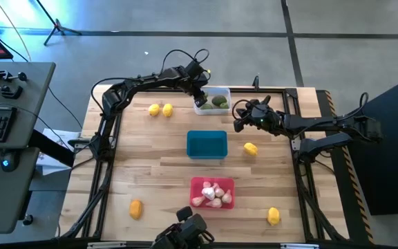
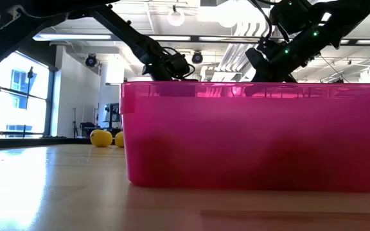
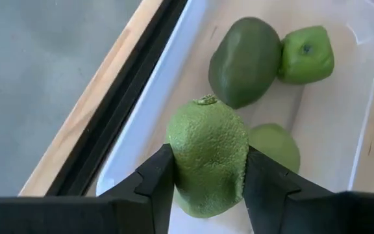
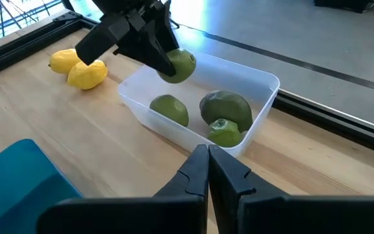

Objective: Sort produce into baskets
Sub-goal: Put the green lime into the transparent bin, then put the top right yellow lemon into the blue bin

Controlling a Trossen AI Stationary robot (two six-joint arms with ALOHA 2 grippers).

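Bumpy green lime-like fruit [image 3: 208, 156] clamped in the left gripper [image 3: 206, 179] above the clear rectangular plastic tub [image 1: 213, 102].
Three more green pieces lie inside that tub at the wooden table's [image 1: 150, 166] far edge. The right gripper [image 4: 208, 162], fingers pressed together and empty, hovers just beside it; two yellow lemons [image 4: 78, 67] sit nearby.
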